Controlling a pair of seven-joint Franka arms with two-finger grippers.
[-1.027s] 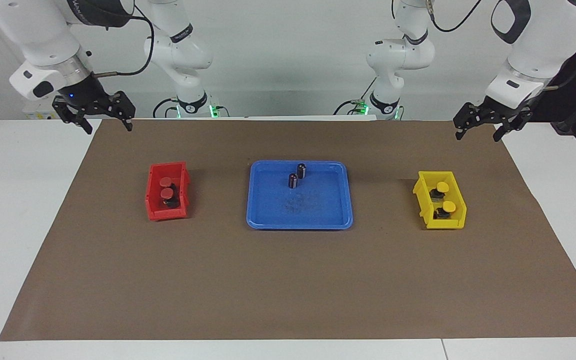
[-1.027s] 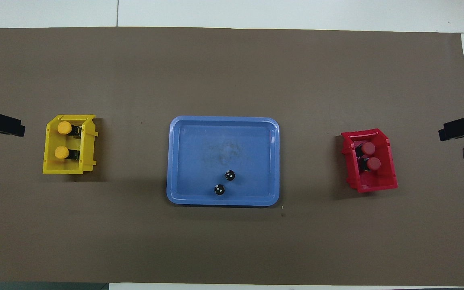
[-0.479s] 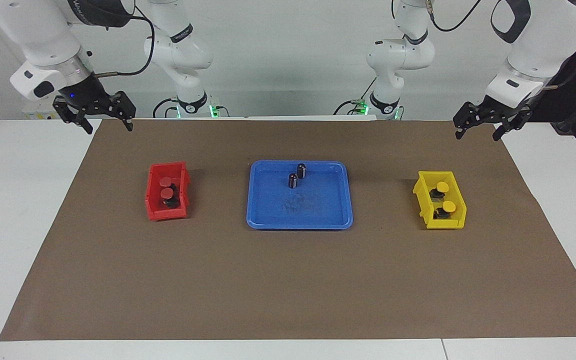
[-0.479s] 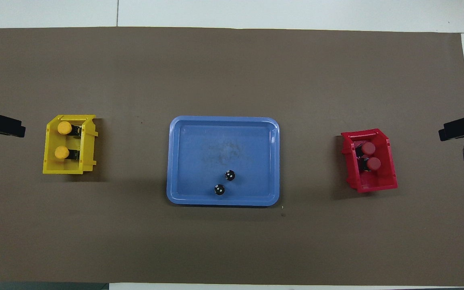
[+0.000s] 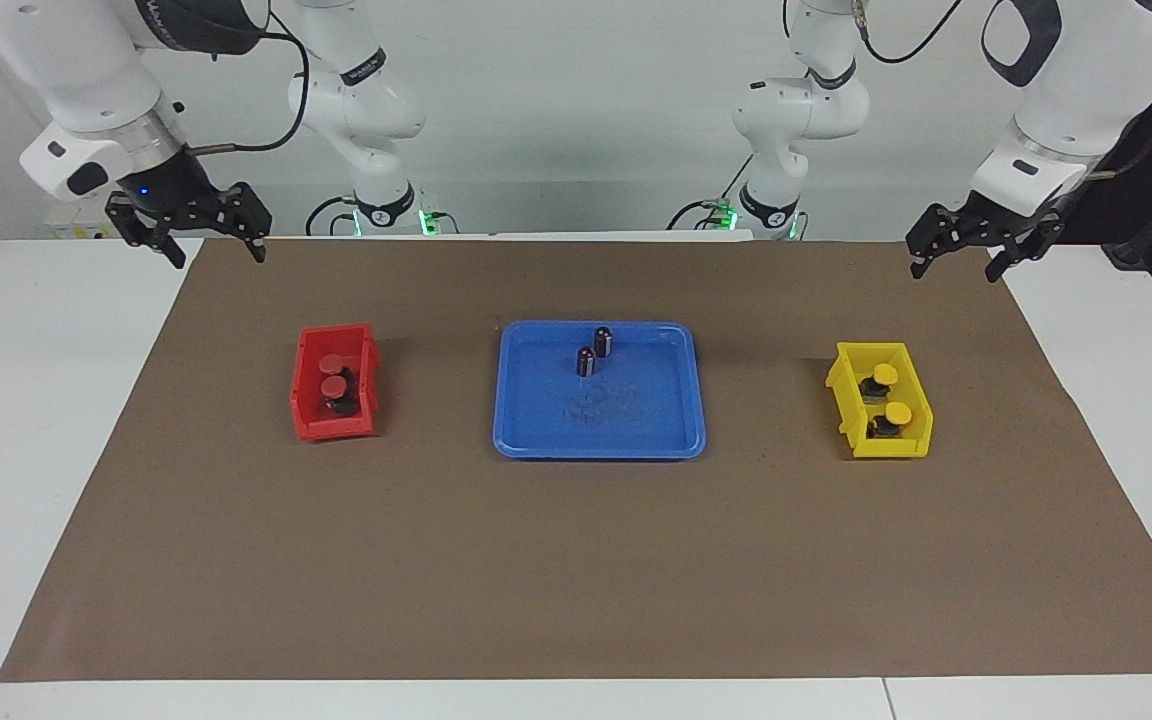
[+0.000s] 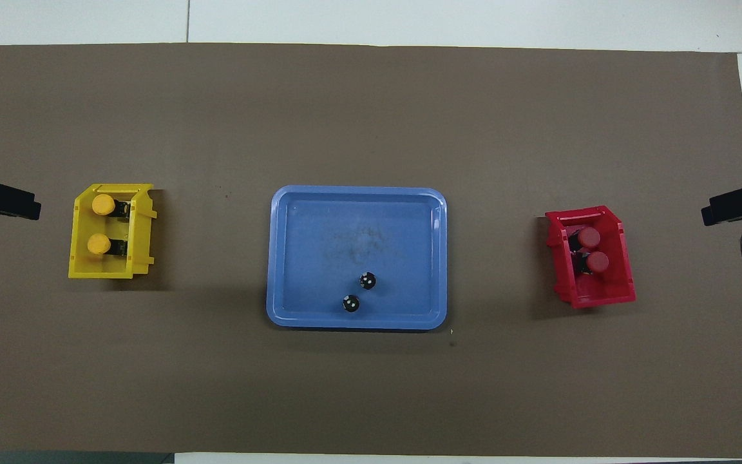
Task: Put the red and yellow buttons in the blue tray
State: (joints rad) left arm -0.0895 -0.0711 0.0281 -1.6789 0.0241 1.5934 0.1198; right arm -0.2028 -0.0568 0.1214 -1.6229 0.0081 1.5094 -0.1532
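The blue tray [image 5: 636, 430] lies at the middle of the brown mat. Two red buttons [image 5: 333, 364] [image 5: 334, 385] sit in a small red bin [image 5: 334, 430] toward the right arm's end. Two yellow buttons [image 5: 884, 374] [image 5: 898, 413] sit in a small yellow bin [image 5: 886, 448] toward the left arm's end. My right gripper [image 5: 218, 255] hangs open and empty over the middle of the mat's short edge, apart from the red bin. My left gripper [image 5: 954, 270] hangs open and empty over the middle of the other short edge, apart from the yellow bin.
Two dark capless cylinders [image 6: 367, 280] [image 6: 350, 303] stand upright in the tray's half nearer the robots. Brown mat [image 6: 371, 386] covers most of the white table. Bare mat separates the tray from each bin.
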